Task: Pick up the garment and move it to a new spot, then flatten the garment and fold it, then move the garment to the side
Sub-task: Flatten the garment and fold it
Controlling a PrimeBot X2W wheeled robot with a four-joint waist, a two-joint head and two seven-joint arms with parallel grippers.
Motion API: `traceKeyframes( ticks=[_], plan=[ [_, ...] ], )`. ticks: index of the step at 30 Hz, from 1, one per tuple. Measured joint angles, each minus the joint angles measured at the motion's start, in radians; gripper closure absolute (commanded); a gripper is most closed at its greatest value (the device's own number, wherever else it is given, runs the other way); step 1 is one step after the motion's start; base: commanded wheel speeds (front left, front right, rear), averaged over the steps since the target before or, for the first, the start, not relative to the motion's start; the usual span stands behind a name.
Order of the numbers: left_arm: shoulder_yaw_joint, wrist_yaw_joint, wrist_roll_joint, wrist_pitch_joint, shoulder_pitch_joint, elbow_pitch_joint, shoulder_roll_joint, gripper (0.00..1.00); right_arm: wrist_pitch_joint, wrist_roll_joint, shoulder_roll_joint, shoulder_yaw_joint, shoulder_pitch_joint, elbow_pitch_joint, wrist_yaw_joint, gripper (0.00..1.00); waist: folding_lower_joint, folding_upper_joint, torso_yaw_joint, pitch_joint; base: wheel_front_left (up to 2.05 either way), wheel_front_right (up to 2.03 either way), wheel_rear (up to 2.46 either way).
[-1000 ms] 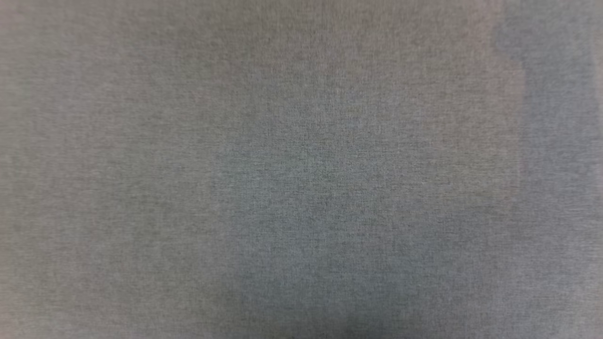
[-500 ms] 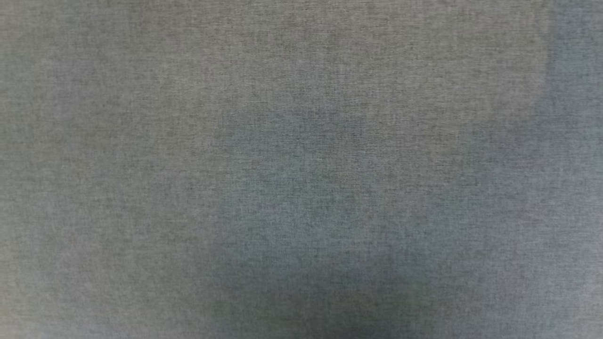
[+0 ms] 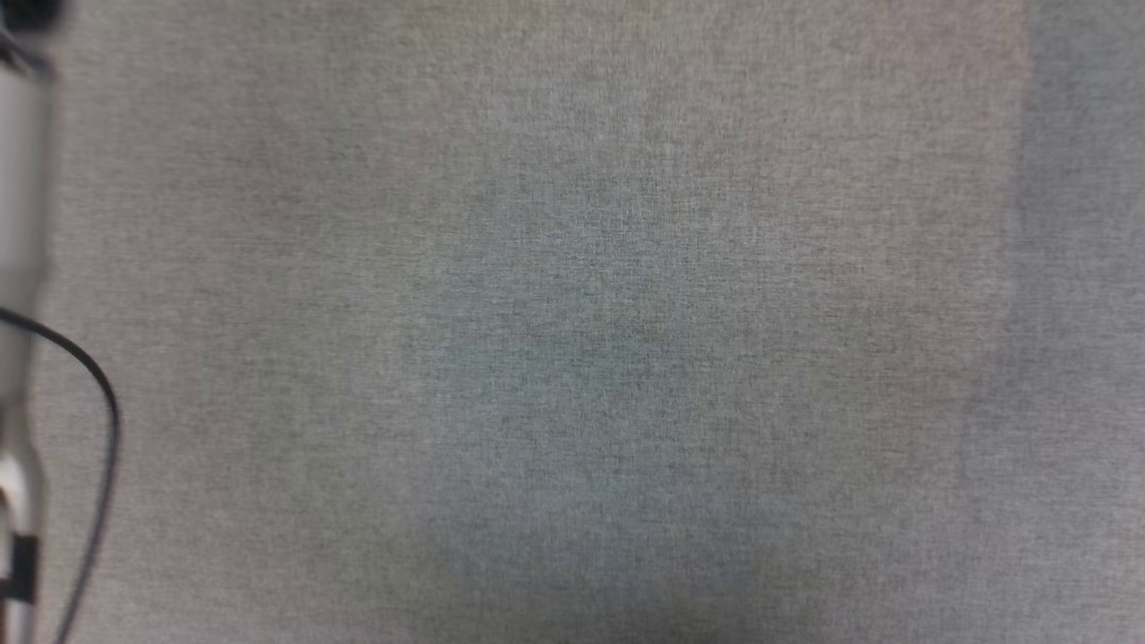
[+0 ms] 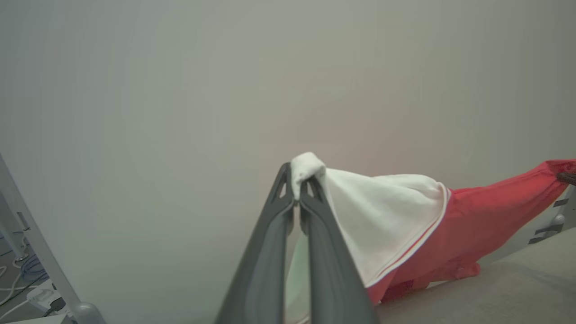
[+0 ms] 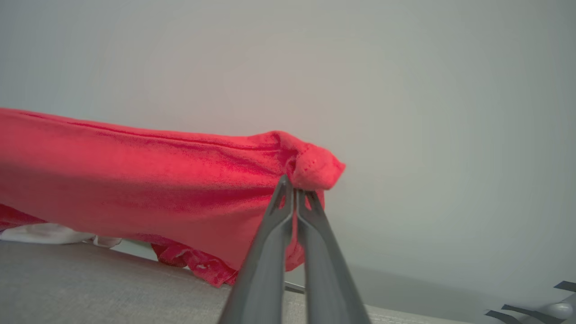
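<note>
garment [image 4: 472,220], pinched by left pincer [image 4: 296,192] and right pincer [image 5: 294,190], stretches over grey surface [image 5: 90,279] before pale wall [image 4: 180,90].

Grey woven surface [image 3: 572,322], plain pale wall [image 4: 180,90]; floor cables [image 4: 29,269]

A blurred pale forearm [image 3: 20,224] and the garment [image 5: 135,180] are both cut by left edges.
</note>
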Motion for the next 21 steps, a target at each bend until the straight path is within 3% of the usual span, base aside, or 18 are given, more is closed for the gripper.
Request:
traceKeyframes(
  ticks=[11,21],
  plan=[
    [-0.105,0.0,-0.078,0.0,0.402,-0.004,-0.046,1.0,-0.017,0.183,-0.046,0.177,0.333,-0.012,0.0,1.0,-0.0001,0.0,0.017,-0.167,0.0,0.0,0.0],
    [-0.23,0.0,-0.14,0.0,0.704,0.055,-0.044,1.0,0.052,0.449,-0.095,0.299,0.656,-0.095,0.0,1.0,-0.0002,0.0,0.036,-0.356,0.0,0.0,0.0]
  ],
)
